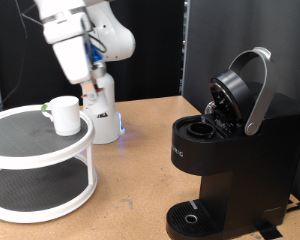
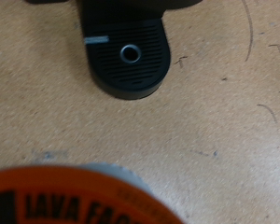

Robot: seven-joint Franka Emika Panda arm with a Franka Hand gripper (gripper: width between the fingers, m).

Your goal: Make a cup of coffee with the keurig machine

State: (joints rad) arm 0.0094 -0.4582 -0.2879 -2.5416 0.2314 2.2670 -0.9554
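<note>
The keurig machine [image 1: 230, 150] stands at the exterior view's right with its lid [image 1: 235, 90] raised and the pod chamber [image 1: 200, 128] open. Its round drip tray [image 1: 195, 215] also shows in the wrist view [image 2: 131, 58]. The white cup [image 1: 62, 113] stands on the top tier of a round white stand [image 1: 35, 150] at the left. My gripper [image 1: 90, 90] hangs below the white arm, right of the cup and well left of the machine. It is shut on a coffee pod with an orange lid [image 2: 75, 201], which fills the wrist view's edge above the bare table.
The robot's white base [image 1: 107, 115] stands just behind the stand. The wooden table [image 1: 130, 185] lies between stand and machine. A dark panel [image 1: 205, 45] rises behind the machine.
</note>
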